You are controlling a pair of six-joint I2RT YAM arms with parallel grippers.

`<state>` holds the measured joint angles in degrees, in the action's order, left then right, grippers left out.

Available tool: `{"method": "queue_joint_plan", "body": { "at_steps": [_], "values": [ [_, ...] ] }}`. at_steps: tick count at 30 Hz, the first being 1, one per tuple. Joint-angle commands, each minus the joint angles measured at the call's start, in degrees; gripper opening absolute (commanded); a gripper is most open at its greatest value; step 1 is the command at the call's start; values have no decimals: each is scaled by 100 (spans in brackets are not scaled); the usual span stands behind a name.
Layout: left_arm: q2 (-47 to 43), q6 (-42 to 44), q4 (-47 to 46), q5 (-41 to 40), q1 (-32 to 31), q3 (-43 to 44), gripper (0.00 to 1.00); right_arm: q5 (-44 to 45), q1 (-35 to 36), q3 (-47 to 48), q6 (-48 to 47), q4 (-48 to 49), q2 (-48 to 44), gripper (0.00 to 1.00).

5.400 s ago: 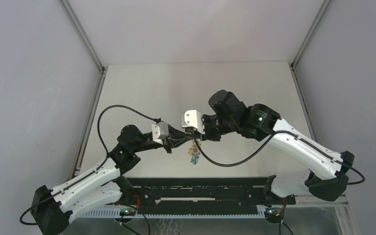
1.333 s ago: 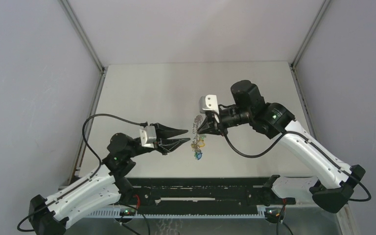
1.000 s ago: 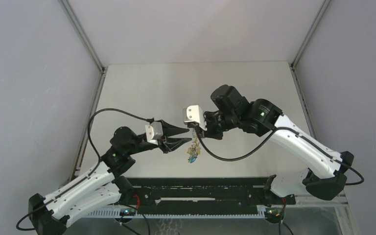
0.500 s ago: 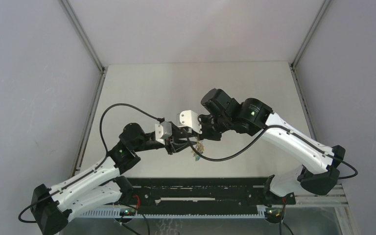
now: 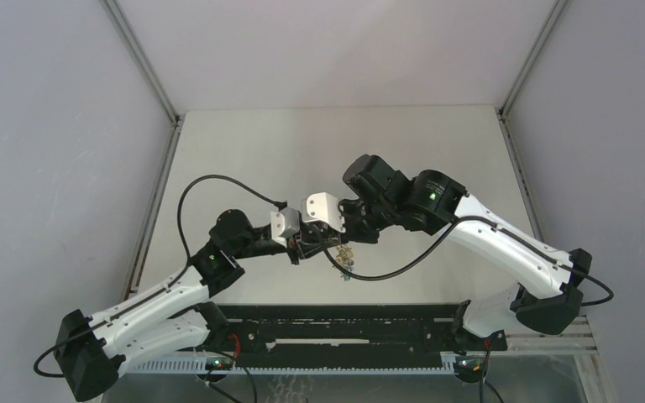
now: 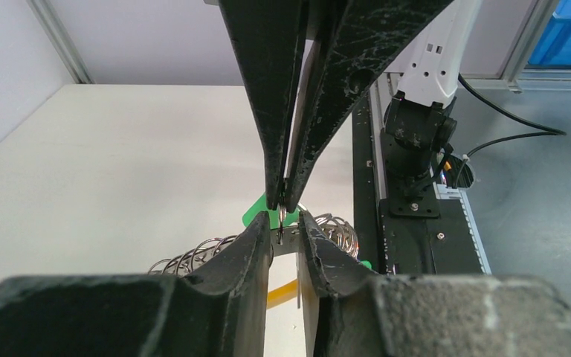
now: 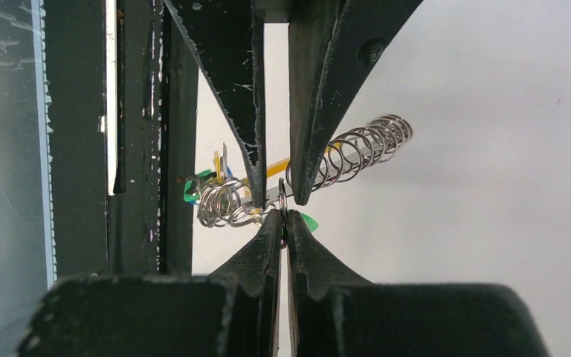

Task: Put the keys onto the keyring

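My two grippers meet tip to tip above the table's near middle. The right gripper (image 5: 337, 238) (image 7: 282, 216) is shut on a thin metal ring of the keyring (image 7: 357, 152), whose silvery coil (image 6: 193, 256) and yellow band (image 6: 282, 294) hang beside it. The left gripper (image 5: 306, 246) (image 6: 284, 224) has its jaws narrowly apart, around the ring but not yet gripping it. A green key head (image 6: 255, 214) (image 7: 309, 222) sits just behind the tips. More coloured heads (image 7: 191, 190) dangle below (image 5: 343, 257).
The pale table (image 5: 302, 151) lies between grey walls and metal frame posts (image 5: 138, 59). A black rail (image 5: 344, 323) (image 7: 141, 134) with the arm bases runs along the near edge, close under the hanging keys.
The left gripper was open and apart from the right one. It has moved right and narrowed around the ring. The right gripper has swung left and nearer with the keyring.
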<state>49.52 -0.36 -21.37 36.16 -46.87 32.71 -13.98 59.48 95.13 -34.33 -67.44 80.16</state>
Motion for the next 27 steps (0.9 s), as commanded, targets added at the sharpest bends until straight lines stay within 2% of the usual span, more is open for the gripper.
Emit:
{"method": "queue_joint_plan", "body": {
  "at_steps": [1, 5, 11, 13, 16, 19, 23, 27],
  "values": [
    [12, 101, -222, -56, -54, 372, 24, -9, 88, 269, -97, 231, -62, 0],
    [37, 98, -221, -52, -67, 381, 17, -9, 140, 269, -120, 231, -68, 0],
    [56, 146, -74, -106, -81, 413, 1, 47, 218, 265, -124, 276, -113, 0],
    [-4, 179, -61, -154, -85, 393, 0, 73, 235, 221, -107, 337, -170, 0],
    [-187, 203, -168, -368, -96, 272, 0, 166, 212, 33, -33, 514, -383, 14],
    [-395, 153, -448, -626, -94, 40, 0, 122, 57, -131, 119, 683, -618, 23],
    [-580, 45, -905, -801, -94, -220, 0, -572, -387, -509, 405, 1166, -1025, 33],
    [-720, -93, -1469, -895, -94, -466, 0, -1582, -895, -1086, 763, 1919, -1434, 35]
  ]
}}
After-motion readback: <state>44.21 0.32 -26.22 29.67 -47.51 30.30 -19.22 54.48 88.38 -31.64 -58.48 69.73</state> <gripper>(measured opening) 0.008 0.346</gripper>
